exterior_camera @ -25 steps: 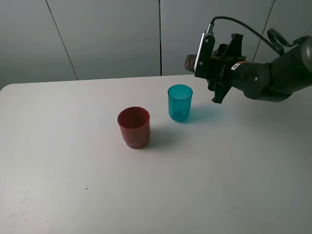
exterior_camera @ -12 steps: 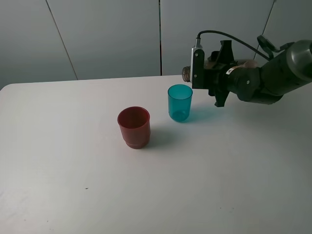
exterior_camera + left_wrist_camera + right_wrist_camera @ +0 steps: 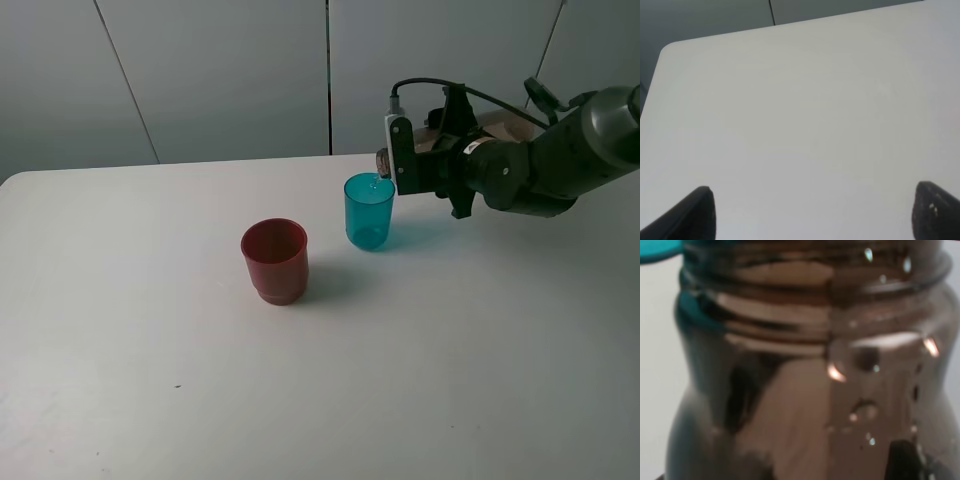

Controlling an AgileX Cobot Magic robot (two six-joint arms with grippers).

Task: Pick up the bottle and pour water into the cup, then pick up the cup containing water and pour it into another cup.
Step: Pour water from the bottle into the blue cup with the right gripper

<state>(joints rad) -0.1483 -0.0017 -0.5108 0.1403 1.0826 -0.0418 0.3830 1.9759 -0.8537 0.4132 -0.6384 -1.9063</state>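
Bottle (image 3: pixel 382 159) is lying on its side in the right gripper (image 3: pixel 452 160), whose fingers are clamping its body from above and below, holding it clear of the table (image 3: pixel 150 350). Most of it is hiding behind the gripper and wrist camera in the high view, with the threaded mouth sticking out toward the middle and part of the body showing above the gripper. The right wrist view is filling up with the bottle's (image 3: pixel 805 380) smoky neck, droplets clinging inside it. The mouth is hanging just above the far rim of the cup (image 3: pixel 369 211), and a faint glint is showing between mouth and rim. A sliver of the cup (image 3: pixel 655 246) is peeking past the neck in the wrist view. The red cup (image 3: pixel 274 260) is standing upright near the teal one, on its left and closer to the front, not touching it. The left gripper (image 3: pixel 812 220) is hovering over bare table with its fingertips (image 3: pixel 690 215) spread wide apart, holding nothing.
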